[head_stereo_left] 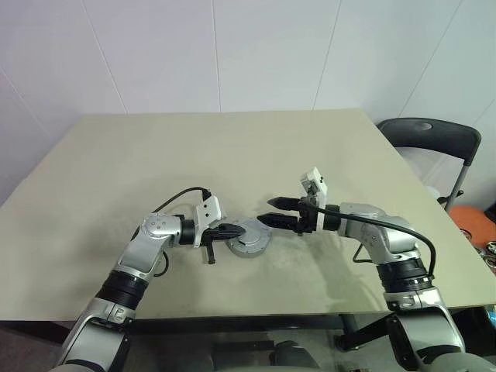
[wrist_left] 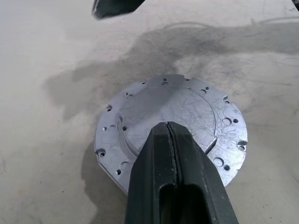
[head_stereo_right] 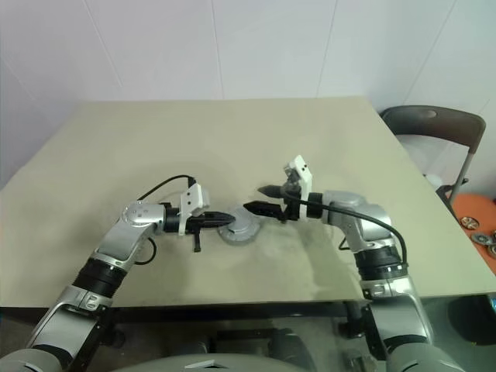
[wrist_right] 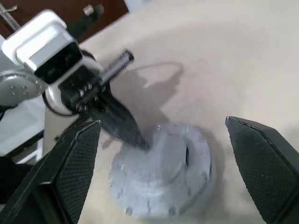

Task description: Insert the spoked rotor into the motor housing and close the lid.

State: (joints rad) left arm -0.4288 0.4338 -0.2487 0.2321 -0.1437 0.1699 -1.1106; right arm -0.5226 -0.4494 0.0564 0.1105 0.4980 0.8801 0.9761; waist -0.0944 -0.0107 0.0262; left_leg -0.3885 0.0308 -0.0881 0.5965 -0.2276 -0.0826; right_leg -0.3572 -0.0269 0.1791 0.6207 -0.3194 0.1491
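Left wrist view: the left gripper (wrist_left: 167, 125), fingers pressed together, rests on the lid (wrist_left: 170, 123) (closed on the motor housing); the right gripper (head_stereo_left: 267, 215) hovers alongside, spread wide.

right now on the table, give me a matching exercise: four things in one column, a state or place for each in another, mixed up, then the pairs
Things:
1. left gripper
2. right gripper
3. grey disc
4. chair

States or places:
a. fingers spread wide, above the grey disc
b. off the table's right edge, by the wall
c. fingers shut together, tip over the middle of the grey disc
d. lies flat on the table between the two grippers, rim dotted with small holes

Pairs: 1-c, 2-a, 3-d, 4-b
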